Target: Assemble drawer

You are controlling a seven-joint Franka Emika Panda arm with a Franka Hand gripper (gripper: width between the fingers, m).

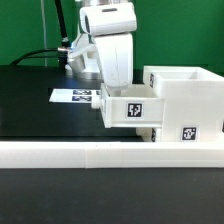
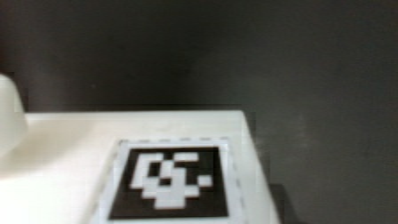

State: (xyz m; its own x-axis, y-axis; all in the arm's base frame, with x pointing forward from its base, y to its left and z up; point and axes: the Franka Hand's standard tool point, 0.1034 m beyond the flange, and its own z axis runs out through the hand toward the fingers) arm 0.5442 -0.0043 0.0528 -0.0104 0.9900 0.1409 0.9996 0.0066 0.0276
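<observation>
Drawer tray (image 1: 128,107), held by its wall in our fingers, whose spacing we cannot tell, sits beside the shell (image 1: 188,95) on the desk (image 1: 40,100); we judge square alignment essential for sliding it in.

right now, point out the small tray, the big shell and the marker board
small tray (image 1: 133,108), exterior view, on its tagged front wall
big shell (image 1: 190,97), exterior view, on its white front wall
marker board (image 1: 75,97), exterior view, on its visible tagged part left of the tray
</observation>
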